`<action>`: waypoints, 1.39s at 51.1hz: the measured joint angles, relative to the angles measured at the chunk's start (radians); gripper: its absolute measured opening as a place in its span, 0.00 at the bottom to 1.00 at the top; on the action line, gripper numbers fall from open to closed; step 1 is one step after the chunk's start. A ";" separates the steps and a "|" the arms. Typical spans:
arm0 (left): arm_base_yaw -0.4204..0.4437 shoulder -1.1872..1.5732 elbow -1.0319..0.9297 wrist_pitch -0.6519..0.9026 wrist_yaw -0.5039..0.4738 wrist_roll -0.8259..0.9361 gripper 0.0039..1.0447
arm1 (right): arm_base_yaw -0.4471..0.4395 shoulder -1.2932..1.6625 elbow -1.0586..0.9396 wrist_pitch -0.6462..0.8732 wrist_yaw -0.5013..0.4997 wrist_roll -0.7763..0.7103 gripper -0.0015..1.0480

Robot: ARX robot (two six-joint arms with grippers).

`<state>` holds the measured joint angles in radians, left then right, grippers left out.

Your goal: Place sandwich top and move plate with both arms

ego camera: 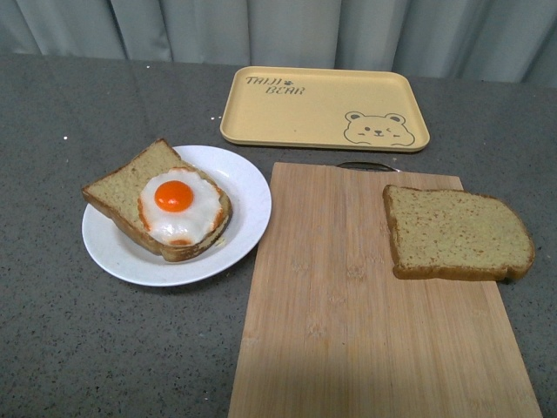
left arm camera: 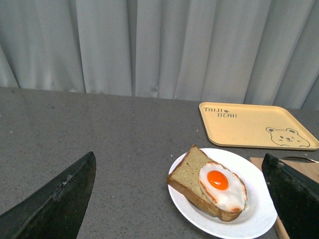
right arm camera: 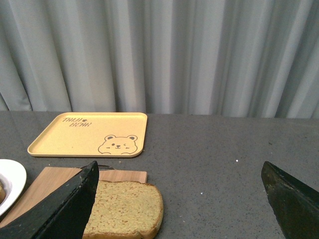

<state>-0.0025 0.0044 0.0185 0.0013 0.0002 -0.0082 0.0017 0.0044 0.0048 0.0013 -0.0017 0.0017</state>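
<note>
Front view: high on the body, pitched down over the grey table (ego camera: pixel 87 348); close range, plate (ego camera: pixel 248 200) left, cutting board (ego camera: pixel 348 331) right, yellow tray (ego camera: pixel 322 109) behind. Left wrist view: low, near-level, facing the curtain (left arm camera: pixel 149 45), plate close. Right wrist view: same heading, over the cutting board's far end. All three share the yellow tray.

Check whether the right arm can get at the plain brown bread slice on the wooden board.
Probably yes: the right gripper is open, and nothing covers or crowds the plain tan-brown bread slice.
</note>
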 joint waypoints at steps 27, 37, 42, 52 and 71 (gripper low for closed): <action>0.000 0.000 0.000 0.000 0.000 0.000 0.94 | 0.000 0.000 0.000 0.000 0.000 0.000 0.91; 0.000 0.000 0.000 0.000 0.000 0.000 0.94 | 0.000 0.000 0.000 0.000 0.000 0.000 0.91; 0.000 0.000 0.000 0.000 0.000 0.000 0.94 | 0.000 0.000 0.000 0.000 0.000 0.000 0.91; 0.000 0.000 0.000 0.000 0.000 0.000 0.94 | 0.000 0.000 0.000 0.000 0.000 0.000 0.91; 0.000 0.000 0.000 0.000 0.000 0.000 0.94 | 0.000 0.000 0.000 0.000 0.000 0.000 0.91</action>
<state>-0.0025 0.0044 0.0185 0.0013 0.0002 -0.0082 0.0017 0.0044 0.0048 0.0017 -0.0017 0.0017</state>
